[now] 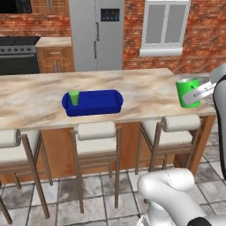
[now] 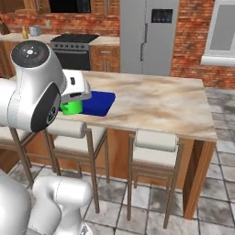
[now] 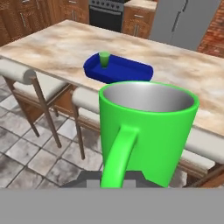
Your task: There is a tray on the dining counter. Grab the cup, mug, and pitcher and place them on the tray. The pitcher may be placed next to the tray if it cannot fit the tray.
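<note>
My gripper (image 1: 194, 94) is shut on the loop handle of the bright-green mug (image 1: 187, 91), which it holds upright in the air in front of the dining counter's (image 1: 145, 90) near side. The hand view has the mug (image 3: 148, 124) up close, handle toward me, with the gripper (image 3: 114, 177) under it. The deep-blue tray (image 1: 99, 105) lies on the counter to the left, and the small green cup (image 1: 74, 97) stands upright in its left end. Tray (image 3: 127, 71) and cup (image 3: 104, 58) lie beyond the mug. In the right base view the arm hides most of the mug (image 2: 71, 108). The small yellow pitcher (image 2: 24, 33) stands on the far kitchen counter.
Three white-cushioned stools (image 1: 95, 137) line the near side of the dining counter. A grey object (image 2: 34, 30) sits beside the pitcher. A stove (image 2: 73, 50) and a fridge (image 1: 96, 33) stand against the brick back wall.
</note>
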